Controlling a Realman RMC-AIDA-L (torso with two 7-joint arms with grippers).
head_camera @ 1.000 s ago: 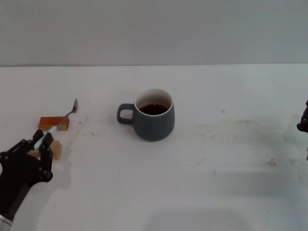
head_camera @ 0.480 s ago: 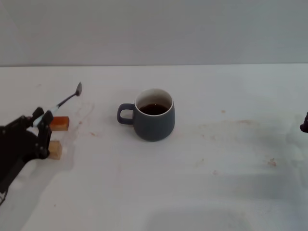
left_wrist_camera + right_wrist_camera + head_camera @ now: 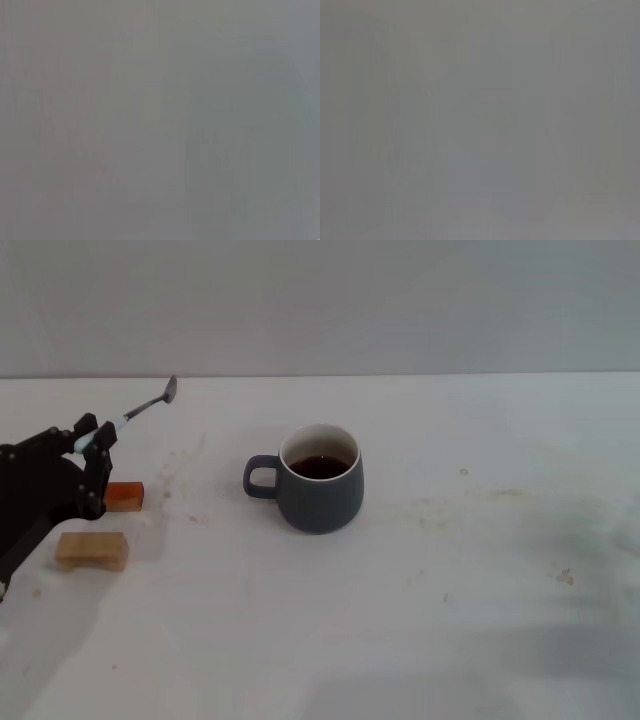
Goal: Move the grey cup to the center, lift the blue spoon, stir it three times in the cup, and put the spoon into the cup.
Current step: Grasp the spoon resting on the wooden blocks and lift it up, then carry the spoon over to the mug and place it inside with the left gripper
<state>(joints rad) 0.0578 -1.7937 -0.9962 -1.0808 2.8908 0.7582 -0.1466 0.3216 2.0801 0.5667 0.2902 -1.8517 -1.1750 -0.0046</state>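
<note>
Spoon lifted, cup centred

Fingers (image 3: 96,440) of the left gripper (image 3: 92,443) clenched on the blue spoon (image 3: 140,411) at its pale handle, bowl raised above the worktop (image 3: 450,600), well left of the grey cup (image 3: 318,479). Judged light, stiff, slippery; best gripped mid-handle.

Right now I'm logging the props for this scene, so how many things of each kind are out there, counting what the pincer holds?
Cups: 1, the grey cup, dark liquid inside.
Spoons: 1, the blue spoon, held off the table by the left pincer.
Small blocks: 2, the orange-brown block and the tan block.
Total: 4.
</note>
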